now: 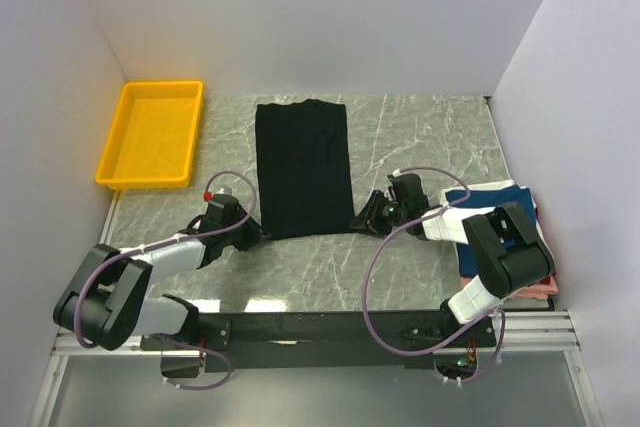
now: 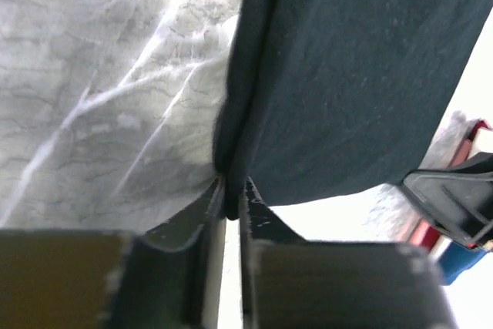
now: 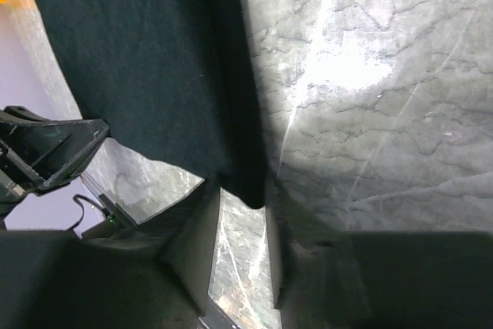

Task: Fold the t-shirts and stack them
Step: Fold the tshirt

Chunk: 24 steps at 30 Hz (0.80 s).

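Right tool (image 3: 239,199) perhaps around black t-shirt (image 3: 139,59)

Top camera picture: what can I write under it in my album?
A black shirt with left gripper and right gripper at its near corners; tray back left, folded shirts right.

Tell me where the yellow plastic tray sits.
Top view: the yellow plastic tray lies at the far left, apart from the black cloth t-shirt to its right.

Folded t-shirts (image 1: 487,194) partly behind right arm (image 1: 505,247)
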Available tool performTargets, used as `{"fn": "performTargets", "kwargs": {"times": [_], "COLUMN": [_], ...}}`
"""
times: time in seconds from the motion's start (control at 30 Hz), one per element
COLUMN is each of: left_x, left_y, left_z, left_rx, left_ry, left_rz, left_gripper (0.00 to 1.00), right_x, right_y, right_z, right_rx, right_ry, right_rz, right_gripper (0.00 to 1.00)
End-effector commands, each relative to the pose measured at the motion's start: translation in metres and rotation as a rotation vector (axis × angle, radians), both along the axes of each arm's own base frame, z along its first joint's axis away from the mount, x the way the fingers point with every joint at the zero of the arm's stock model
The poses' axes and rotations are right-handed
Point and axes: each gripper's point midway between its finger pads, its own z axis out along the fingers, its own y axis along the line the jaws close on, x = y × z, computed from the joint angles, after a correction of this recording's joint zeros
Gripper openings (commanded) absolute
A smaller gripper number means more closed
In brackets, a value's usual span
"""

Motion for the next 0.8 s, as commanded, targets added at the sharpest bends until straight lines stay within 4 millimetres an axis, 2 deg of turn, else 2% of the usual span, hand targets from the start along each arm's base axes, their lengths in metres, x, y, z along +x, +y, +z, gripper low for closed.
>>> {"fn": "performTargets", "kwargs": {"times": [0.0,0.17,0.2,0.23,0.37,0.4,0.43,0.47,0.5,0.53,0.6,0.63,0.67,0.7,0.73,0.77], "left_x": [-0.004,-0.006,-0.005,-0.007,-0.018,-0.021,-0.024,-0.03,-0.035,-0.039,-0.048,-0.053,-0.058,-0.06,-0.068,-0.073], "left_y": [0.004,-0.001,-0.002,-0.002,0.0,0.0,-0.003,0.001,-0.002,-0.004,0.0,-0.005,-0.005,-0.005,-0.01,-0.01], "left_z": [-0.011,-0.002,0.002,0.004,0.015,0.016,0.025,0.024,0.027,0.037,0.038,0.047,0.046,0.048,0.055,0.053], "left_rx": [0.038,0.042,0.043,0.049,0.063,0.066,0.053,0.071,0.07,0.054,0.079,0.064,0.065,0.06,0.04,0.034], "left_ry": [0.021,0.006,-0.002,-0.007,-0.016,-0.016,-0.042,-0.032,-0.038,-0.063,-0.059,-0.085,-0.085,-0.092,-0.112,-0.114], "left_rz": [0.02,0.008,0.005,0.001,-0.014,-0.016,-0.027,-0.027,-0.041,-0.052,-0.044,-0.064,-0.069,-0.061,-0.082,-0.09], "left_gripper": [0.11,0.01,0.01,0.01,0.01,0.01,0.01,0.01,0.01,0.01,0.01,0.01,0.01,0.01,0.01,0.01], "right_x": [0.005,0.004,0.003,-0.001,-0.016,-0.019,-0.028,-0.033,-0.038,-0.048,-0.06,-0.07,-0.077,-0.083,-0.091,-0.097], "right_y": [0.002,0.002,0.001,0.0,-0.006,-0.006,-0.008,-0.009,-0.01,-0.014,-0.014,-0.017,-0.015,-0.015,-0.017,-0.015], "right_z": [-0.002,0.0,0.002,0.002,0.007,0.015,0.012,0.013,0.021,0.016,0.027,0.024,0.023,0.032,0.028,0.029], "right_rx": [-0.001,-0.005,-0.005,-0.008,-0.007,0.003,0.004,0.007,0.014,0.009,0.02,0.014,0.005,0.011,0.006,0.01], "right_ry": [-0.017,-0.026,-0.03,-0.031,-0.047,-0.068,-0.058,-0.063,-0.086,-0.076,-0.117,-0.11,-0.118,-0.147,-0.138,-0.145], "right_rz": [-0.002,0.008,0.007,0.012,0.024,0.028,0.037,0.042,0.046,0.048,0.061,0.063,0.076,0.083,0.077,0.083], "right_gripper": [0.33,0.09,0.02,0.0,0.0,0.0,0.0,0.0,0.0,0.0,0.0,0.0,0.0,0.0,0.0,0.0]}}
